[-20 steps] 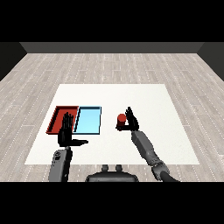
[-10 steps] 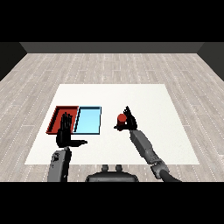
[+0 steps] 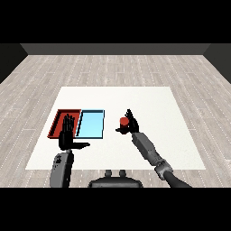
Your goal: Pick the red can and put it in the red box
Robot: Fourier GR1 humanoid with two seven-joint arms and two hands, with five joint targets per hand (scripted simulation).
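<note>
1. Head view: the can [image 3: 124,122] stands upright, long axis vertical, right of the blue tray [image 3: 91,124], with bare table [image 3: 149,101] beyond.
2. Right hand [image 3: 131,125] curls round it.
3. Left hand [image 3: 68,136] is spread flat, holding nothing, overlapping the red tray [image 3: 59,121].

Matt white table [image 3: 158,113], wood-plank floor [image 3: 113,67] around.

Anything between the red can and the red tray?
Yes. The light blue tray lies between the red can, at the right hand, and the red tray. The left hand is raised in front of the red tray's near edge.
</note>
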